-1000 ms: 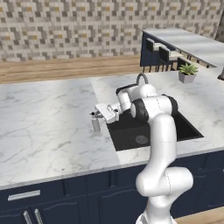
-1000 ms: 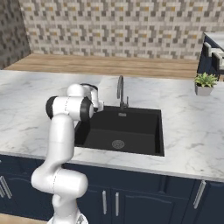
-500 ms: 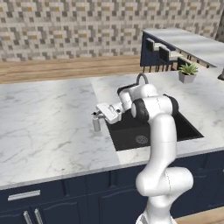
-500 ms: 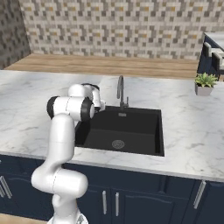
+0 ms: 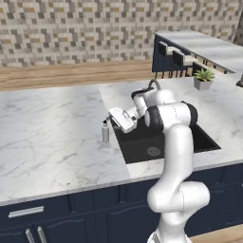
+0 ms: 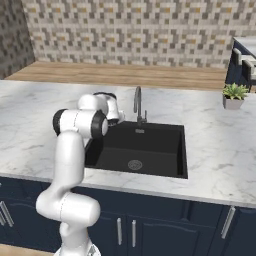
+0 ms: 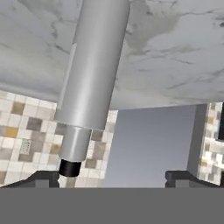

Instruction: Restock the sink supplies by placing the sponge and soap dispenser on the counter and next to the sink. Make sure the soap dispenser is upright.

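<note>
Likely light, rigid, slick soap dispenser (image 5: 105,132) stands upright on counter (image 5: 52,137); gripper (image 5: 110,118) fingers spread, released. Regrip mid-body.

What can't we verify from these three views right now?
- Bottom of the soap dispenser: cut off by the top edge of the hand view, so contact with the counter can't be confirmed there.
- Gripper: too small in the left base view to show any gap to the dispenser.
- Gripper and dispenser: behind the arm in the right base view.
</note>
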